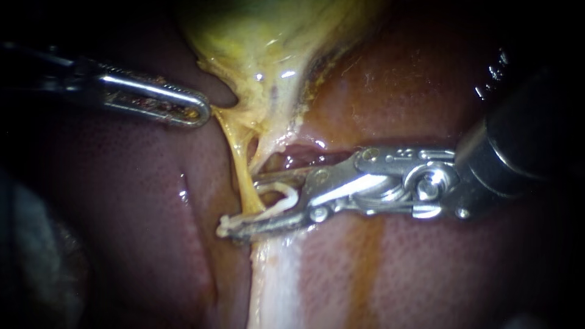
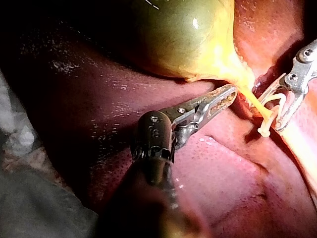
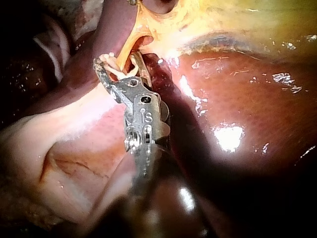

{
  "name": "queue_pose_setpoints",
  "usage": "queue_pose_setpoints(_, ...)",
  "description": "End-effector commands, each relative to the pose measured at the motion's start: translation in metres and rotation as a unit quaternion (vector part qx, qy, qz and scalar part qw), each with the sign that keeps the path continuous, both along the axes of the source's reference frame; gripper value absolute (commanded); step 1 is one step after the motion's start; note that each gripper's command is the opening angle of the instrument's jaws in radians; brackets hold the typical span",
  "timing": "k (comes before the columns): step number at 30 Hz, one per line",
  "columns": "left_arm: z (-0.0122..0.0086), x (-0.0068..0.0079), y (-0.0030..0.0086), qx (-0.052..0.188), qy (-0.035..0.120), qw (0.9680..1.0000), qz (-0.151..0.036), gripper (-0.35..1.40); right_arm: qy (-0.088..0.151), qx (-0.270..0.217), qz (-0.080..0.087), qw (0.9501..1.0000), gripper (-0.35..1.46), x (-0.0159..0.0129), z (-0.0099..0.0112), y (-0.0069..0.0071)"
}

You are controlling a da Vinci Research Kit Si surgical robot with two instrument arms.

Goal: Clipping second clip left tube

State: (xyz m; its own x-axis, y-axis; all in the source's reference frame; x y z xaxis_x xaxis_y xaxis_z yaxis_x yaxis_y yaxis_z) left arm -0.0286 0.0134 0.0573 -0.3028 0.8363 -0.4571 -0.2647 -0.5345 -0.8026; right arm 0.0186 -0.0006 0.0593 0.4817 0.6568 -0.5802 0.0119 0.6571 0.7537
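A thin yellow tube (image 1: 241, 164), the left one, runs down from the yellow-green gallbladder (image 1: 262, 36). My right instrument (image 1: 244, 206) reaches in from the right. Its jaws stand apart on either side of this tube and hold a white clip (image 1: 277, 207), whose legs are spread around the tube. The right wrist view shows the jaws (image 3: 119, 64) and clip (image 3: 111, 64) at the tube (image 3: 130, 47). My left instrument (image 1: 198, 113) is shut on the yellow tissue at the gallbladder's lower edge. In the left wrist view its jaws (image 2: 225, 96) lie beside the tube (image 2: 252, 101).
Dark red liver (image 1: 134, 201) lies all around. A pale whitish band of tissue (image 1: 274, 286) runs on from under the right instrument's jaws. A second strand (image 1: 263, 152) hangs just right of the left tube. Grey cloth (image 2: 29, 198) shows beside the liver.
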Motion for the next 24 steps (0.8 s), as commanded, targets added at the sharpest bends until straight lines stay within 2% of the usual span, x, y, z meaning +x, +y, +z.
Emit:
queue_pose_setpoints(1, 0.0, 0.0, 0.0, 0.0, 0.0, 1.0, 0.0, -0.35, 0.0, 0.001, -0.001, 1.0, 0.49, -0.0002, -0.0001, 0.0)
queue_pose_setpoints(14, 0.0, 0.0001, 0.0, 0.0, 0.0, 1.0, 0.0, -0.35, 0.003, 0.006, -0.006, 1.0, 0.49, -0.0025, -0.0008, 0.0002)
queue_pose_setpoints(24, 0.0001, 0.0002, 0.0, 0.0, 0.0, 1.0, 0.0, -0.35, 0.012, 0.015, -0.003, 0.9998, 0.49, -0.0048, -0.0021, 0.0012)
